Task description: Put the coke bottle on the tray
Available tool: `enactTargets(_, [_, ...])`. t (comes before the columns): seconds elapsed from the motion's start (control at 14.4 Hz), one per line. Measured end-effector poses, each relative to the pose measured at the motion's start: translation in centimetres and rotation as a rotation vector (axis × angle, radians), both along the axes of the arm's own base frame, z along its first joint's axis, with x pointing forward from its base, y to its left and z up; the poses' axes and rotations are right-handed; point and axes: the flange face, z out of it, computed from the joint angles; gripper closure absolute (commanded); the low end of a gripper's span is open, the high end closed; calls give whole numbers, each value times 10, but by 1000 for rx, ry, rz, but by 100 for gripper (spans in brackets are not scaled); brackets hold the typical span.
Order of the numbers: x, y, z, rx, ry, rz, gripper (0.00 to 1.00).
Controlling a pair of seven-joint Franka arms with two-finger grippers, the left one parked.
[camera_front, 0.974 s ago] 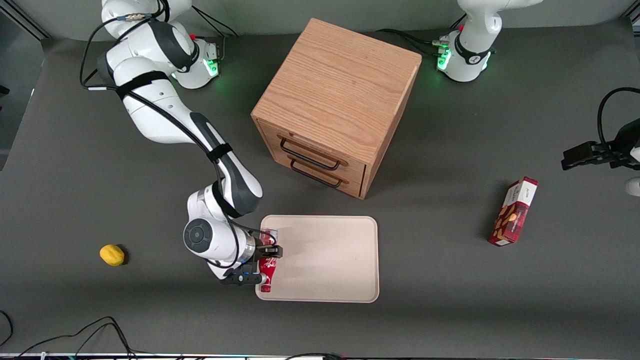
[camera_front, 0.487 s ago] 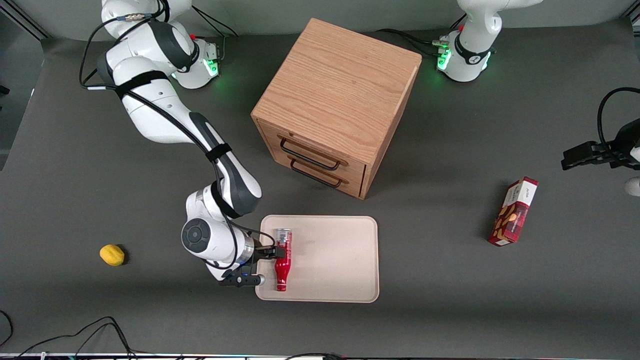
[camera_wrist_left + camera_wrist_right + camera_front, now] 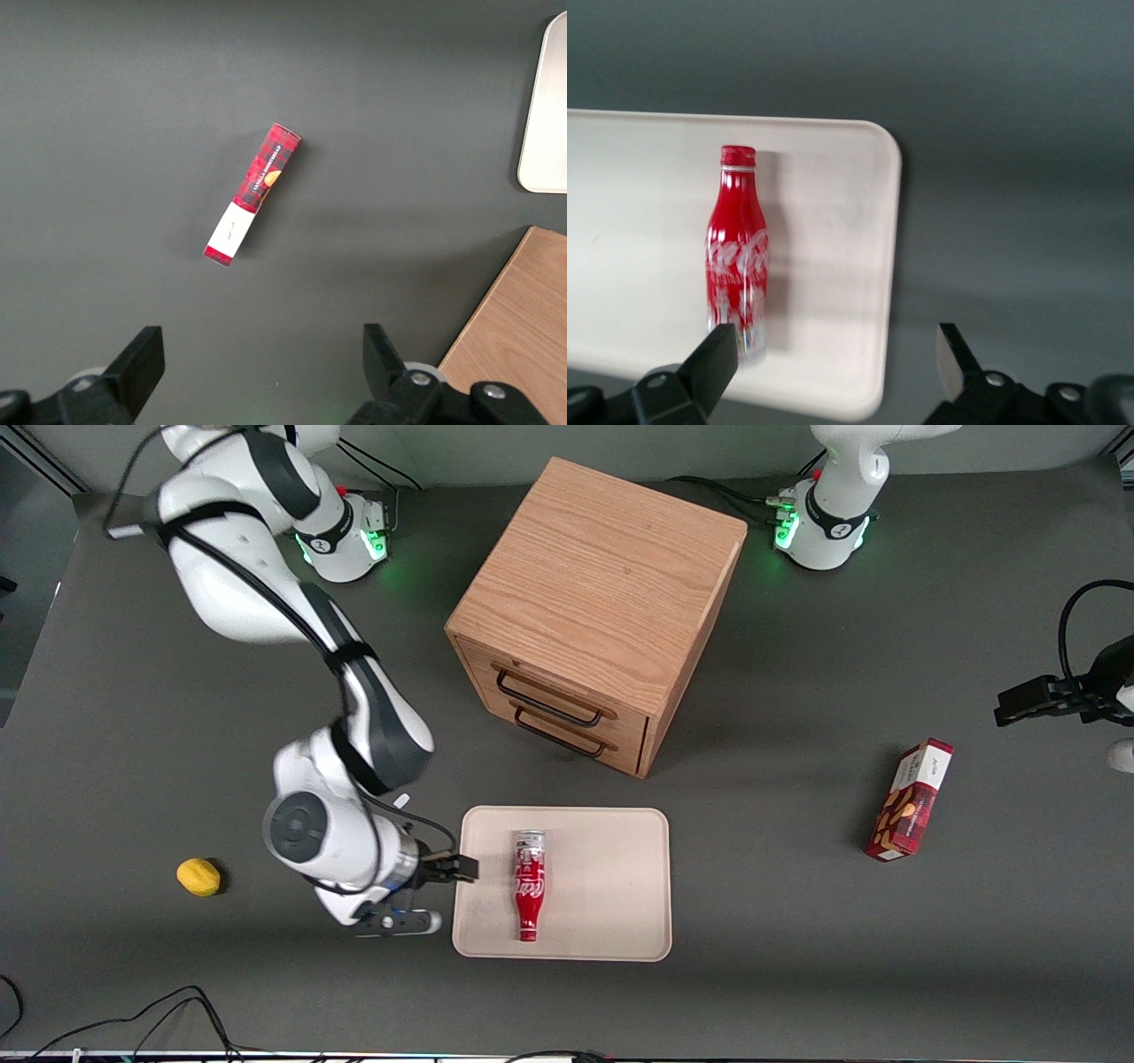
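The coke bottle [image 3: 530, 884] lies on its side on the cream tray [image 3: 611, 886], cap end nearer the front camera, whitish base end toward the cabinet. Nothing holds it. My right gripper [image 3: 446, 895] hangs at the tray's edge toward the working arm's end, a short gap from the bottle, open and empty. In the right wrist view the bottle [image 3: 737, 252] rests on the tray [image 3: 833, 266], and the gripper [image 3: 837, 354] has its two dark fingers [image 3: 719, 352] spread wide over the tray's rim.
A wooden two-drawer cabinet [image 3: 602, 602] stands farther from the front camera than the tray. A yellow lemon [image 3: 198, 876] lies toward the working arm's end. A red snack box [image 3: 910, 800] lies toward the parked arm's end, also in the left wrist view [image 3: 252, 195].
My gripper let go of the bottle and drew back off the tray toward the working arm's end. The bottle rolled farther in toward the tray's middle.
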Motion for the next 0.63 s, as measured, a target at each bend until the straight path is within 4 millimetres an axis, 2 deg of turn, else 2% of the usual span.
enactTargets(0.14, [-16,-37,82,-36,36,-24,0])
enactTargets(0.28, [-40,-88,154,-98,80,-79,0])
enactTargets(0.42, [-68,-137,212,-143,113,-143,0])
enactTargets(0.49, [-84,-153,236,-156,133,-165,0])
enactTargets(0.63, [-120,-174,274,-158,163,-191,0])
